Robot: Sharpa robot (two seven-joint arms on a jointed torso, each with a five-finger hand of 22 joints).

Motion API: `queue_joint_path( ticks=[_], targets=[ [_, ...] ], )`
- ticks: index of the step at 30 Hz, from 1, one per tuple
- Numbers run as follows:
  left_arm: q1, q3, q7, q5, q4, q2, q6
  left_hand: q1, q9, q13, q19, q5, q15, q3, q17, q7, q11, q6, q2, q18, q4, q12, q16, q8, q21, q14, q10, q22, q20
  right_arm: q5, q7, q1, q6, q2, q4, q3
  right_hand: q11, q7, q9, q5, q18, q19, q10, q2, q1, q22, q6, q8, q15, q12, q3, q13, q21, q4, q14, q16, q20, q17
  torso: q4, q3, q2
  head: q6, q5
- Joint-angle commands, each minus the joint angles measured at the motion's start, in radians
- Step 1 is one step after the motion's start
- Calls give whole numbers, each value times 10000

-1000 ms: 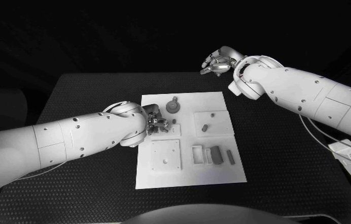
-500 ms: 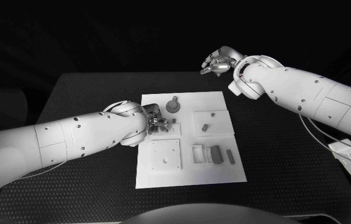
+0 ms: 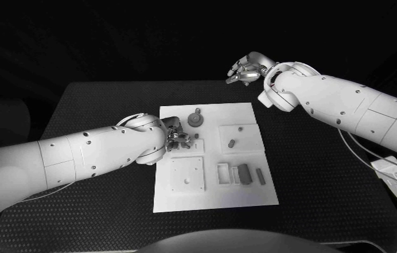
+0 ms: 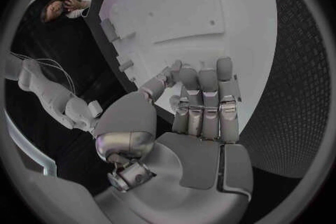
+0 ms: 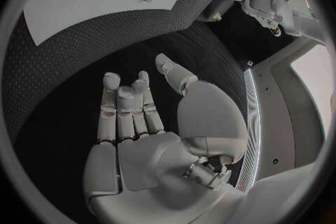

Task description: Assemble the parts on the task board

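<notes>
On the board's left edge: left hand (image 3: pixel 175 138), fingers curled, any grip hidden.
Beyond the table: right hand (image 3: pixel 245 71), loosely spread, empty.

I counted one board (image 3: pixel 248 198) on one table (image 3: pixel 99 101). Two arms came in, left arm (image 3: pixel 74 155) and right arm (image 3: pixel 347 106), so two hands: left hand (image 3: pixel 178 137), right hand (image 3: pixel 244 72). On the board I made out one round part (image 3: pixel 196 119), two small parts (image 3: pixel 232 144) on a raised square, and two dark bars (image 3: pixel 244 174) (image 3: pixel 260 176) side by side. Three raised squares, I think.
</notes>
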State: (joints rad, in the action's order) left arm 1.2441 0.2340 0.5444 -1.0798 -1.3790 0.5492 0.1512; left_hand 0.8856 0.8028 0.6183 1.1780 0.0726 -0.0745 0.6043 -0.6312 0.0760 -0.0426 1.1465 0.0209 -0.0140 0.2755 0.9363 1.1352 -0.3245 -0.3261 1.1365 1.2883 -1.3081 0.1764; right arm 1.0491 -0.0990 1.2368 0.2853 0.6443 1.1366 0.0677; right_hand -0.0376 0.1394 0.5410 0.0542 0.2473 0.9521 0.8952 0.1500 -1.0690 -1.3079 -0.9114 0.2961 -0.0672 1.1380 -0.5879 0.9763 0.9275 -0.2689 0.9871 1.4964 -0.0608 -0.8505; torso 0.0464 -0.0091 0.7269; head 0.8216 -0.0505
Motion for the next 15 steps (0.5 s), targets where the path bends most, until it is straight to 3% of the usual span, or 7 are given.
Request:
queue_joint_path(
  ticks=[1, 7, 11, 15],
  targets=[
    [-93, 54, -128, -64, -47, -66, -390, -23, -17, 16, 116, 125, -82, 42, 19, -736, -578, 978, -106, -113, -40, 55, 85, -44, 38, 18, 493, -59, 39, -2, 73, -9, -144, -5, -1, 5, -10, 72, 9, -41, 145, -80, -91, -76, 36, -107, -6, -39, 22, -10, 62, -18, -46, -20, -77, -25, 13, 16, -2, 3, -2, 6, -3],
    [-94, 53, -147, -188, -45, -71, -321, -23, -32, 35, 171, 231, -96, 50, 48, -761, -600, 1037, -134, -124, -33, 133, 166, -77, 24, 46, 516, -109, 53, -2, 72, -14, -156, 0, 5, 5, -11, 73, 10, -41, 145, -82, -94, -76, 40, -108, -5, -40, 23, -10, 63, -19, -47, -19, -79, -25, 13, 16, 2, 3, -1, 7, -11],
    [-95, 53, -170, -262, -45, -88, -247, 22, -49, 45, 261, 918, -109, 93, 115, -804, -642, 1135, -147, -142, 34, 238, 288, -138, 0, 111, 576, -178, 69, -2, 74, -18, -161, 0, 4, 5, -12, 73, 10, -41, 145, -82, -95, -75, 44, -108, -4, -40, 23, -10, 64, -20, -48, -17, -80, -25, 12, 17, 3, 1, -6, 8, -15],
    [-98, 53, -170, -292, -52, -114, -284, 28, -52, 47, 303, 993, -115, 83, 139, -820, -657, 1172, -187, -151, 51, 273, 330, -162, -17, 145, 608, -193, 76, -2, 74, -21, -167, 2, 2, 5, -12, 74, 10, -41, 145, -83, -96, -75, 48, -108, -3, -41, 24, -10, 66, -21, -49, -15, -82, -25, 11, 17, 3, -1, -4, 9, -15]
  ],
)
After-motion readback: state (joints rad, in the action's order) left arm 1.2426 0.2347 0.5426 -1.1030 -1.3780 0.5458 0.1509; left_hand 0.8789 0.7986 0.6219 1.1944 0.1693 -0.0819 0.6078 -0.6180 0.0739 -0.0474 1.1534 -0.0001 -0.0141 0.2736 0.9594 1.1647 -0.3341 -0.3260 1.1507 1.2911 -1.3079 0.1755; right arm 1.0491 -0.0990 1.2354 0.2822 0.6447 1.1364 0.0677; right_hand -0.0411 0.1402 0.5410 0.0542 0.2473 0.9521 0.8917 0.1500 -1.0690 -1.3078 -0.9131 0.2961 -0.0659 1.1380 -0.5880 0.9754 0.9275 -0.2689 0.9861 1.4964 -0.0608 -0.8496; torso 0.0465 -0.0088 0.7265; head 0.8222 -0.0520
